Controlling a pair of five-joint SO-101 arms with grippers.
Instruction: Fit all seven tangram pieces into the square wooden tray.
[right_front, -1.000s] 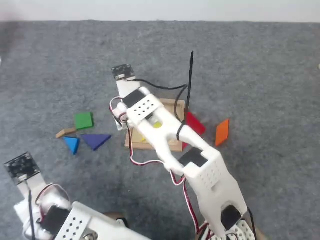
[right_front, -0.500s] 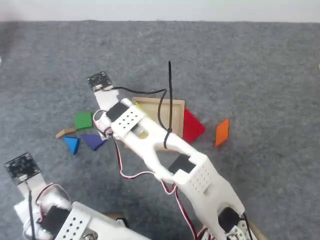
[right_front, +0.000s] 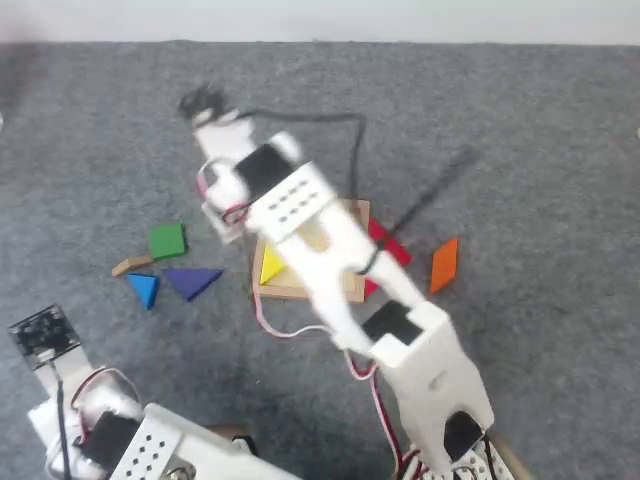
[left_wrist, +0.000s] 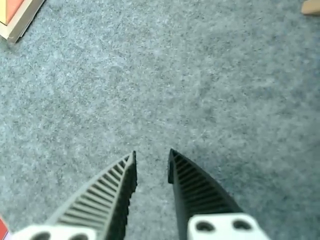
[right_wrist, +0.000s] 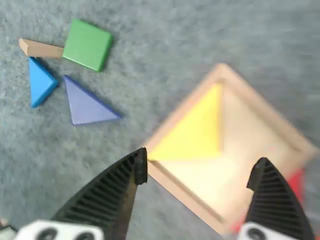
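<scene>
Across the tabletop lay a grey felt-like mat (right_front: 520, 150), with a pale wall (right_front: 400, 20) behind the far edge. Right arm (right_front: 330, 250) rose from the near edge towards the right and stretched diagonally over the middle of the tabletop, crossing above the square wooden tray (right_front: 290, 290). Right gripper (right_wrist: 200, 167) hung above the tray's left part with jaws wide apart and nothing between them. Left arm (right_front: 130, 440) sat folded at the near left corner. Left gripper (left_wrist: 152, 152) pointed down at bare mat, its jaws parted by a narrow gap and holding nothing; one tray corner showed at the edge of its wrist view. The tray sat near the middle of the tabletop. Inside it, a yellow triangle (right_wrist: 192, 132) lay flat against the left rim, with bare wooden floor beside it. A red piece (right_front: 385, 245) lay at the tray's right rim, partly hidden by the arm; contact could not be resolved. An orange parallelogram (right_front: 444, 264) lay on the mat farther right, apart from the tray. Left of the tray, grouped on the mat: green square (right_wrist: 87, 44), tan wooden piece (right_wrist: 40, 48) touching it, small blue triangle (right_wrist: 39, 82) and purple triangle (right_wrist: 85, 105) just beside each other.
</scene>
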